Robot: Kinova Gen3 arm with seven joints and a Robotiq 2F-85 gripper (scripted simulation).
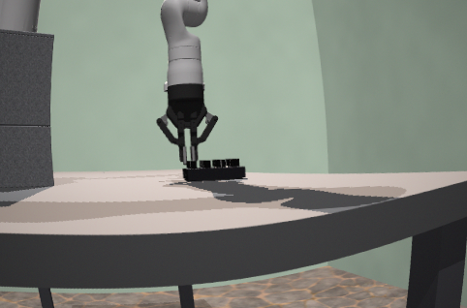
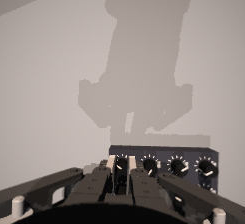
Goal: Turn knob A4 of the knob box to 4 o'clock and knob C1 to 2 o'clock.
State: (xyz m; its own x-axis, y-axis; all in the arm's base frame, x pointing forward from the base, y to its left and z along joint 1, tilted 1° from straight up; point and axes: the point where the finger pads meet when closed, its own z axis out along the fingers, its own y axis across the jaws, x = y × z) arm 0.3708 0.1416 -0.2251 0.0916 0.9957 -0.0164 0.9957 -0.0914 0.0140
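Observation:
The black knob box (image 1: pixel 214 171) stands on the table, with a row of knobs showing along its top. My gripper (image 1: pixel 190 161) points straight down over the box's left end in the exterior view and is shut on the end knob (image 1: pixel 192 164) there. In the wrist view my gripper's (image 2: pixel 121 175) fingers clamp the leftmost knob (image 2: pixel 120 167) of the box's far row. Three more knobs of that row, with white lines and rings of marks, stand to its right (image 2: pixel 178 166). The printed names are too small to read, so I cannot tell which knob this is.
A grey block pedestal (image 1: pixel 24 108) with my arm's base stands at the far left of the table. The table's curved front edge (image 1: pixel 233 244) runs across the foreground. The arm's shadow falls right of the box.

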